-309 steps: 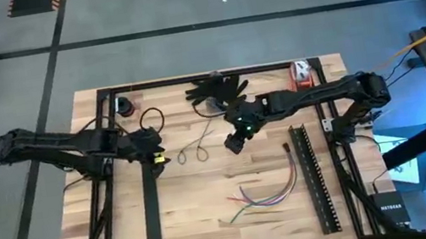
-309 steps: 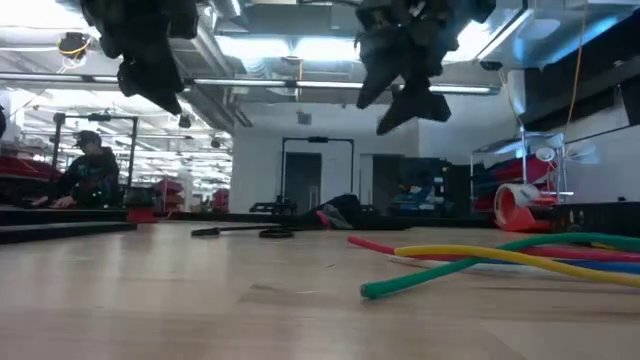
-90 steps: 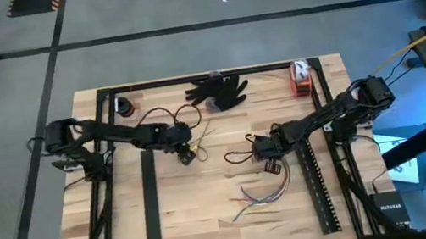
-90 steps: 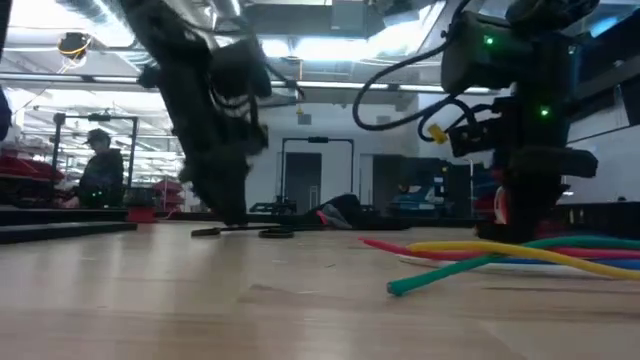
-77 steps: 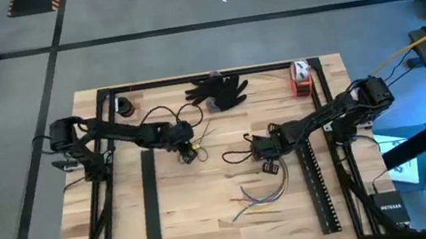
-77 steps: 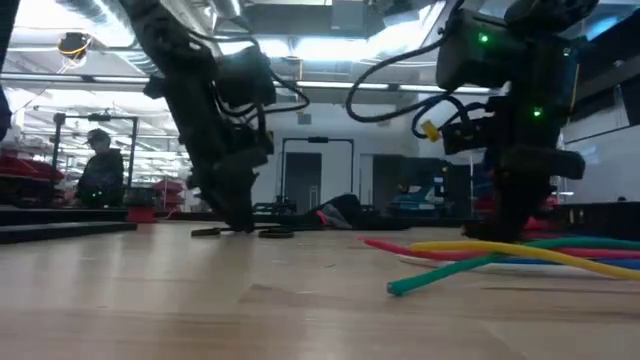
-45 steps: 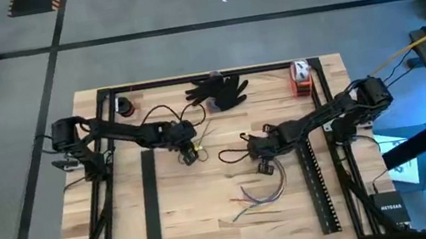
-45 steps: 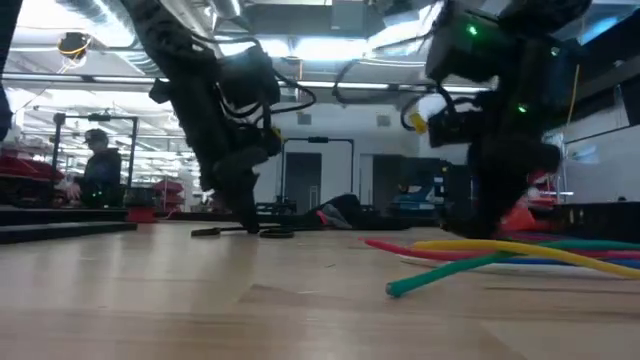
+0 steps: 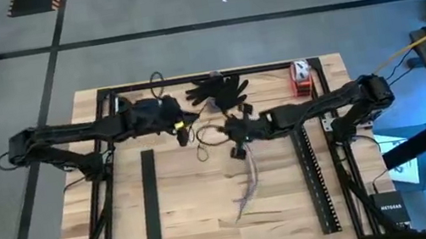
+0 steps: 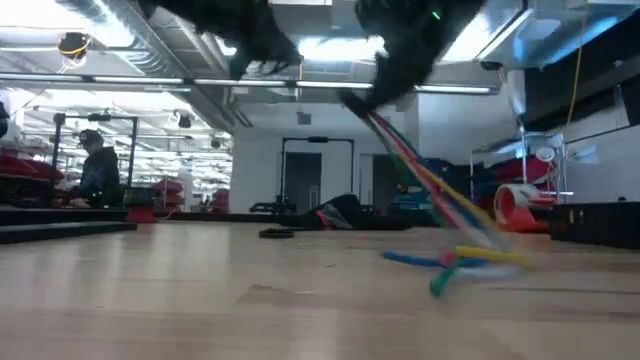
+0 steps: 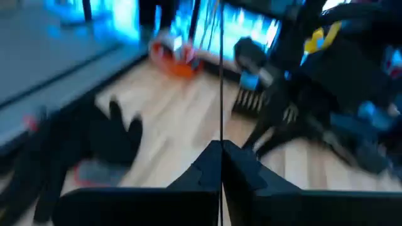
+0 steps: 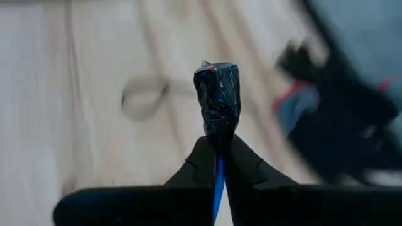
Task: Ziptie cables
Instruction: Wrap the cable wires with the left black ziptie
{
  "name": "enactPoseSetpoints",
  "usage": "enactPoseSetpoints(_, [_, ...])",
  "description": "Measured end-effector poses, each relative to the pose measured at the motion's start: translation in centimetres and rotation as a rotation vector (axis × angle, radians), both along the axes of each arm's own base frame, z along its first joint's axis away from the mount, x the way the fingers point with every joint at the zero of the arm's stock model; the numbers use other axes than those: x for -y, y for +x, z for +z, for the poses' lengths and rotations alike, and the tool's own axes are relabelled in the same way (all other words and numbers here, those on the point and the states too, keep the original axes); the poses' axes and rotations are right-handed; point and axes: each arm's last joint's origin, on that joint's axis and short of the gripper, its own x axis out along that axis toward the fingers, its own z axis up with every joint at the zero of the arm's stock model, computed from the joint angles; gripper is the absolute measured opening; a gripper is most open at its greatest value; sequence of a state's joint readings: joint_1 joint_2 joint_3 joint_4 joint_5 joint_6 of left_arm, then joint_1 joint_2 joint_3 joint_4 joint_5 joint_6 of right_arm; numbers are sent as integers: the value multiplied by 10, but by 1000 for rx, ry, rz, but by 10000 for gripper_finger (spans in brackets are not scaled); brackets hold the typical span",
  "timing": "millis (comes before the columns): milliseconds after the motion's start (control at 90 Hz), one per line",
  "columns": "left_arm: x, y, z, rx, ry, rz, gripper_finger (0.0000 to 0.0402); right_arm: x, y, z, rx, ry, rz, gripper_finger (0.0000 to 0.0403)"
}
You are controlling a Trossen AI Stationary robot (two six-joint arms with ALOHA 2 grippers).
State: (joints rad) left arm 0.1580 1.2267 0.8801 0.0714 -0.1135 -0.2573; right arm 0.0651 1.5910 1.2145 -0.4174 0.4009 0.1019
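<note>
The cables (image 9: 247, 184) are one bundle of coloured wires, slanting down from my right gripper (image 9: 239, 151) near the table's middle. In the low view the cables (image 10: 430, 190) run from the gripper, in sight at that view's top, to the wood. My right gripper (image 12: 218, 141) is shut on them. My left gripper (image 9: 183, 131) hovers left of it, raised off the table. It (image 11: 221, 147) is shut on a thin dark strip (image 11: 221, 75), which runs straight out past the fingertips. My left gripper pinches the thin strip (image 11: 221, 135) between its two fingertips; the strip runs on along the fingers and is clear of the table. My right gripper pinches the bundle just behind its dark wrapped end (image 12: 217, 100), which sticks out past the fingertips. The cables hang slanting below, their lower ends (image 10: 455, 265) on the table.
A black glove (image 9: 221, 91) and a red-and-white roll (image 9: 300, 73) lie at the far edge. Long black bars lie at the left (image 9: 151, 202) and the right (image 9: 313, 181), the right one slotted. A small dark loop (image 10: 275, 233) lies on the wood. A person (image 10: 95, 165) stands in the room behind.
Both grippers have risen off the table. The left has gone up and toward the far edge with the thin strip. The right has gone up, left and toward the far edge with the cables. Their held end is lifted and the bundle drawn straight; the lower ends stay on the wood.
</note>
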Motion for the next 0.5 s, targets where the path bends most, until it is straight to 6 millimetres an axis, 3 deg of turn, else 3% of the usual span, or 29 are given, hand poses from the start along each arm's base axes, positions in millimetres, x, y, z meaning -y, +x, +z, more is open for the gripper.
enactPoseSetpoints(167, [0,5,9,120,17,-7,1,5,11,22,87,-86,70,7])
enactPoseSetpoints(367, [0,7,16,201,23,-4,1,5,10,17,45,-53,102,7])
enactPoseSetpoints(500, [-2,20,5,193,29,-6,1,5,13,17,68,-49,108,7])
